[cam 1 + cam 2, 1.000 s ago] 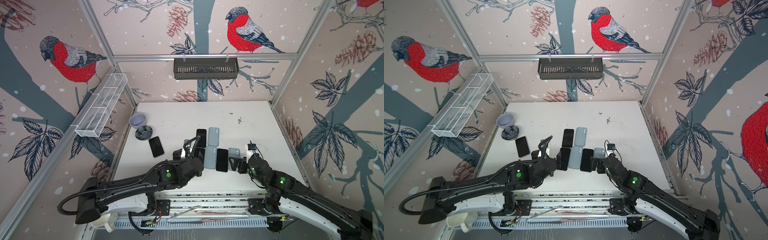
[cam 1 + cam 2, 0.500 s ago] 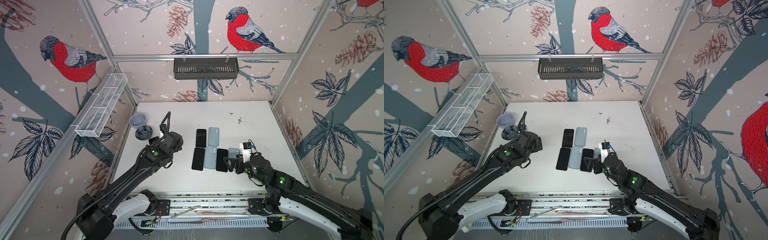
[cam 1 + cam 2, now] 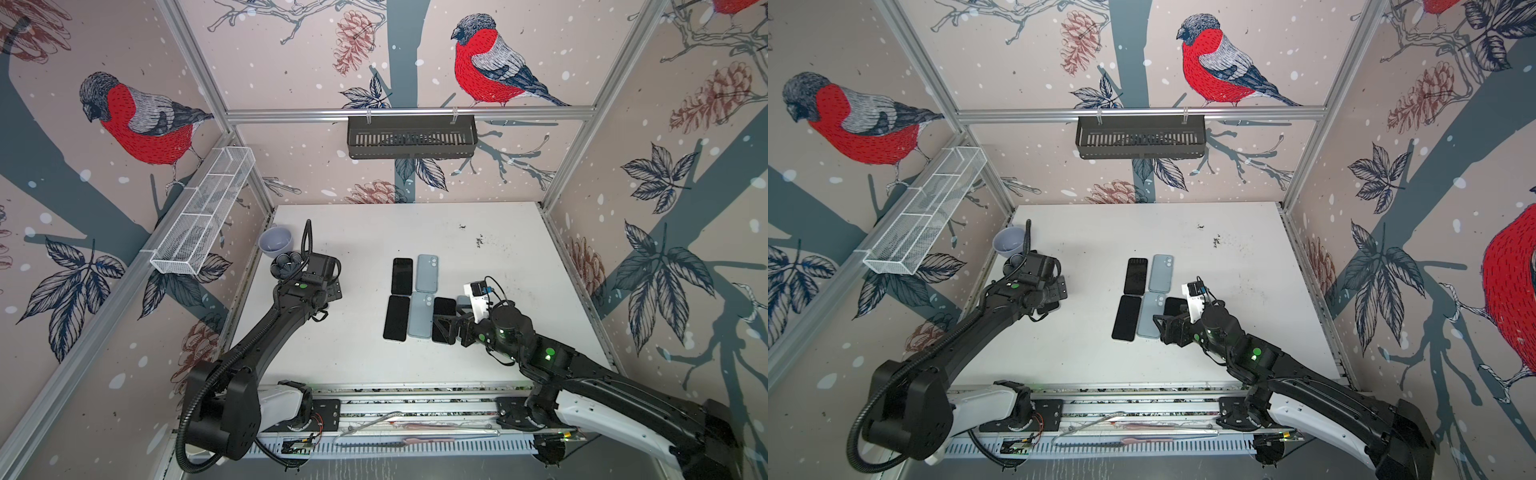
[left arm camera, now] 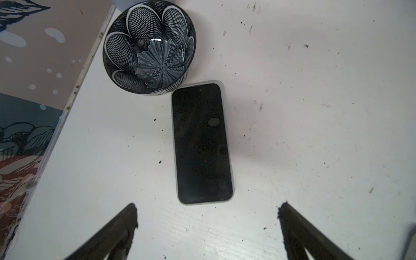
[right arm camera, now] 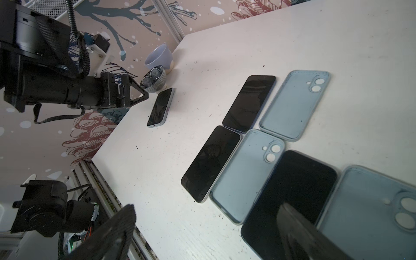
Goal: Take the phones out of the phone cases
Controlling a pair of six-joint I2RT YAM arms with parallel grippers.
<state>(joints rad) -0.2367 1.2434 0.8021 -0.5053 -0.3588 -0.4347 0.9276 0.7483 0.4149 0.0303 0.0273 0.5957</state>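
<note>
**Operator:** State the condition of the left hand (image 4: 208, 209).

**Technician:** The left hand is spread wide and holds nothing. Its fingers (image 4: 121, 225) hang above the tabletop (image 4: 315, 112).

**Operator:** Locate the task item.

**Technician:** The phone (image 4: 201, 144) lies flat, screen up, seated in its phone case (image 4: 204, 202). The pale rim of the case shows around the screen. The phone lies directly ahead of the left hand, in line with the gap between the fingers. Its near short end is just beyond the fingertips and apart from them. Its far short end lies just beside a patterned bowl (image 4: 148, 47); contact cannot be confirmed. A lavender cup (image 5: 158, 56) stands just past the bowl.

**Operator:** State the condition of the right hand (image 5: 207, 208).

**Technician:** The right hand is also spread wide and empty. It is positioned over the near end of a bare phone (image 5: 292, 184). One finger overlaps that screen in the wrist view; contact cannot be confirmed. An empty case (image 5: 371, 213) lies just beside the bare phone on one side. A second empty case (image 5: 247, 173) and a second bare phone (image 5: 211, 162) lie on the other side. A third bare phone (image 5: 247, 103) and a third empty case (image 5: 295, 103) lie ahead of these, farther from the right hand. The cased phone lies well apart from the right hand.
</note>
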